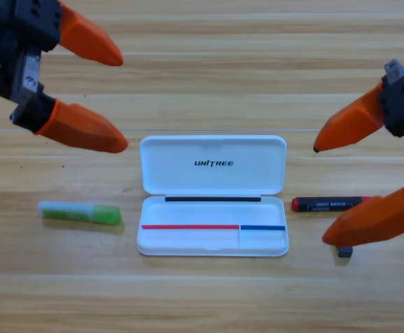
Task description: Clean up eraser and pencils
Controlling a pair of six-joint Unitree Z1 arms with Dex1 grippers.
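Note:
A green pencil with a pale left half lies flat on the table, left of the white case. The dark pencil with lettering and a red end lies right of the case, its right end hidden behind a jaw. The tiny black eraser peeks out just below that jaw. My left gripper hangs open at the upper left, above and apart from the green pencil. My right gripper stands open at the right edge, its lower jaw over the dark pencil's end and the eraser. Neither holds anything.
The white case lies open in the middle, lid back with UNITREE lettering, its tray showing nothing loose inside. Wooden table all around.

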